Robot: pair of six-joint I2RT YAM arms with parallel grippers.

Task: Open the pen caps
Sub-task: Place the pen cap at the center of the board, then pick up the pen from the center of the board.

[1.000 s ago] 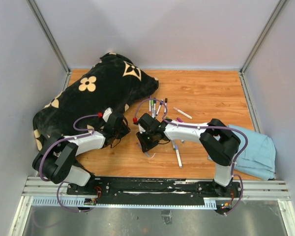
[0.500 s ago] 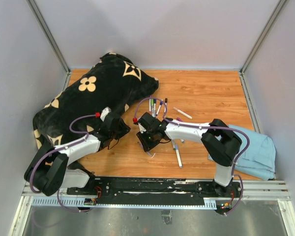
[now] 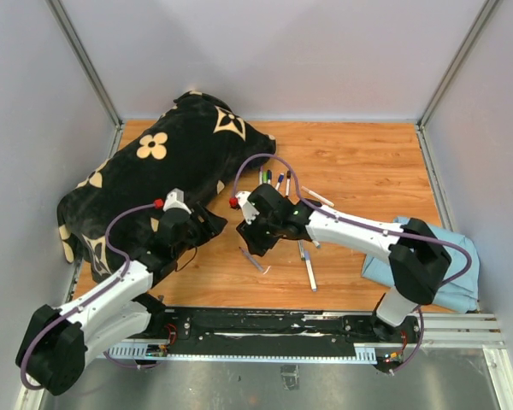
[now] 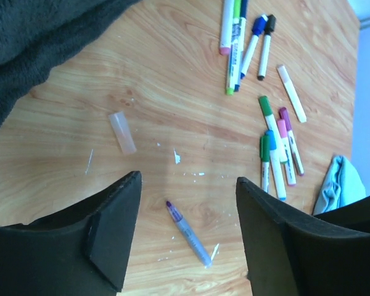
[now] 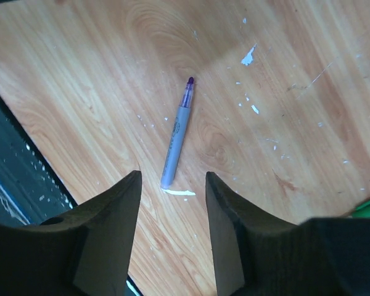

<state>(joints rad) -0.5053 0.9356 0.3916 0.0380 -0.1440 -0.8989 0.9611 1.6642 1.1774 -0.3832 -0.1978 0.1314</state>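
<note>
both tools hang empty over the table [image 3: 359, 162], jaws apart: left tool [image 4: 188, 179], right tool [image 5: 172, 176]; a bare pen [image 5: 176, 139], purple tip showing, lies just under the right one, that one looks done; the capped pens [image 4: 276, 154] lie side by side farther out, off to the right, caps [image 4: 264, 105] on; right arm is nearer, likely the one to reach

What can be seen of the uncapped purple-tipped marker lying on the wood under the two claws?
The marker is a slim, pale grey, plastic-looking barrel with faint print and a bare purple tip, no cap on it. It lies flat on the wooden table, with a white scrap beside its blunt end. Nothing holds it.
</note>
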